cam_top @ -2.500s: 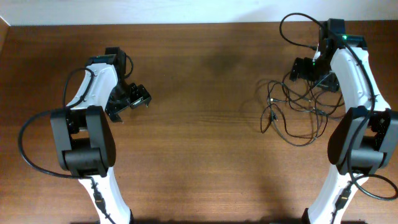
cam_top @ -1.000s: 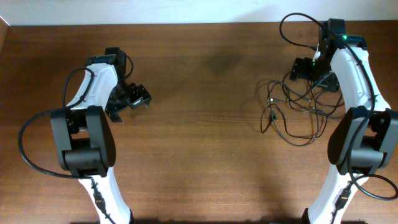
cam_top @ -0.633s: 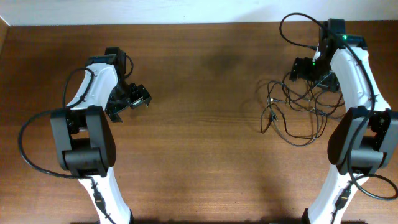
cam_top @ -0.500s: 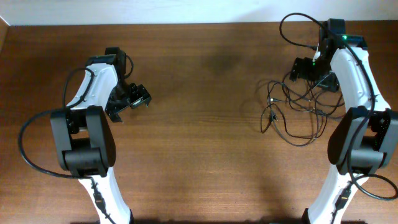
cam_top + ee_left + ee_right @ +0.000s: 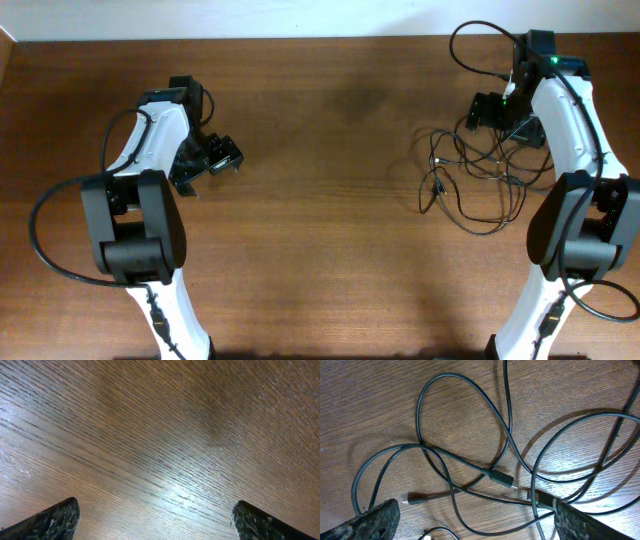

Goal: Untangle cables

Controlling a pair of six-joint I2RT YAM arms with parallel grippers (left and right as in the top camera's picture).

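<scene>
The cables point(image 5: 475, 175) are thin black cords lying in a loose tangle on the wooden table at the right side of the overhead view. My right gripper point(image 5: 490, 110) hangs over the tangle's upper part. In the right wrist view its fingers are spread wide and empty point(image 5: 475, 520), with loops and small plug ends point(image 5: 500, 479) of the cables on the wood between and beyond them. My left gripper point(image 5: 222, 158) is open and empty at the left side, far from the cables. The left wrist view shows only bare wood between the two fingertips point(image 5: 155, 517).
The brown wooden table point(image 5: 320, 230) fills the view. A pale wall edge runs along the back point(image 5: 250, 20). A thicker black arm cable arcs above my right wrist point(image 5: 470, 45), and another loops beside my left arm base point(image 5: 45, 235).
</scene>
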